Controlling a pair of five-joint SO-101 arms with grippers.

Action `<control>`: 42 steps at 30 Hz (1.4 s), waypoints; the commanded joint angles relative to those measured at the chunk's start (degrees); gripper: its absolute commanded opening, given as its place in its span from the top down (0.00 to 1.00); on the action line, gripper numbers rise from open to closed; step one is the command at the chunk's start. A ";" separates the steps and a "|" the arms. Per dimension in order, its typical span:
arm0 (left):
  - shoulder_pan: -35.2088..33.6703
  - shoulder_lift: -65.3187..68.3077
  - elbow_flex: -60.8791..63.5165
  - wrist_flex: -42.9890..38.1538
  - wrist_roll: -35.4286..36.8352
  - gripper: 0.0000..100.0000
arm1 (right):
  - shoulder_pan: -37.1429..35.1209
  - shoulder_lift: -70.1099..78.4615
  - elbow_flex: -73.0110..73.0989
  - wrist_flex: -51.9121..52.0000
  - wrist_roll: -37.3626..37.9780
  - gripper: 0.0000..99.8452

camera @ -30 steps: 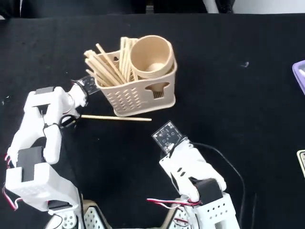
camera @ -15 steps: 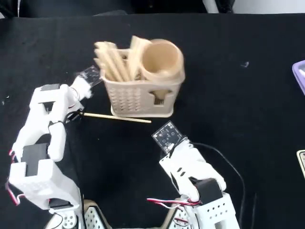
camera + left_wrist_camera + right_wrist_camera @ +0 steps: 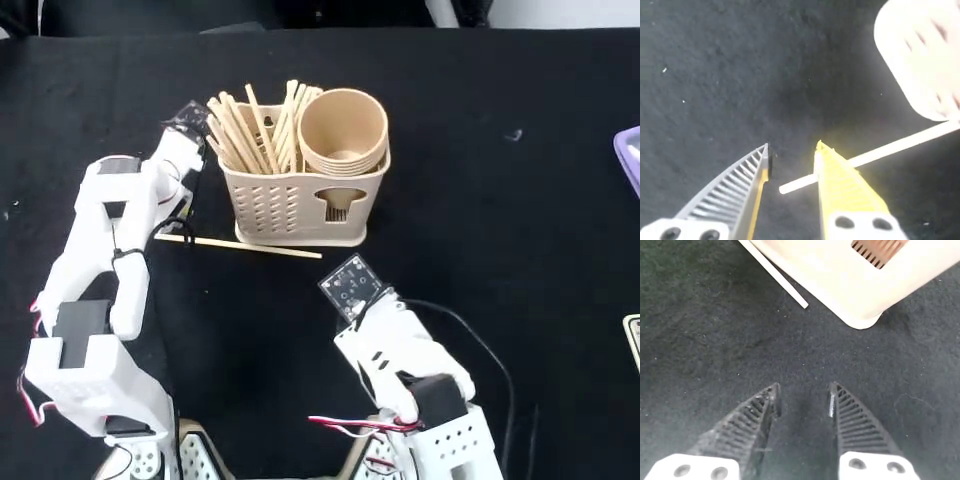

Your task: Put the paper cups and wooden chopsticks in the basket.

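- A black cloth covers the table (image 3: 520,250); its surface looks a little fuzzy.
- At the right edge lies a purple thing (image 3: 630,155), and nearer, a pale thing (image 3: 633,340).
- Behind the table, a light strip of wall (image 3: 570,12) shows.

Left wrist view: basket (image 3: 922,60) blurred and cut by the frame edge, loose chopstick (image 3: 900,146) runs out of frame at one end and is partly hidden behind the yellow finger (image 3: 840,185) of the left gripper (image 3: 792,147). Right wrist view crops both basket and chopstick. High view: paper cups (image 3: 343,130) nested, lower parts hidden in the basket so count unclear; purple thing (image 3: 630,155) cut by frame edge, can't identify.
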 commanded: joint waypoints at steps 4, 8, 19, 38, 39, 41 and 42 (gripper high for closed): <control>-0.40 -0.97 -3.03 2.55 15.03 0.84 | 0.79 -4.70 -0.40 -1.14 0.70 0.84; -1.63 -2.55 -4.70 2.55 22.59 0.84 | 0.79 -4.70 -0.40 -1.14 0.70 0.84; -2.95 -12.57 -4.79 2.11 34.37 0.84 | 0.79 -4.70 -0.40 -1.14 0.70 0.84; -3.65 13.45 -11.03 2.81 36.84 0.84 | 0.79 -4.70 -0.31 -1.14 0.70 0.84; -4.09 13.45 -10.51 3.52 36.84 0.84 | 0.79 -4.70 -0.31 -1.14 0.70 0.84; -4.88 12.40 -9.19 4.57 36.84 0.84 | 0.79 -4.70 -0.31 -1.14 0.70 0.84; -4.97 11.60 -8.57 5.10 36.75 0.84 | 0.79 -4.70 -0.31 -1.14 0.70 0.84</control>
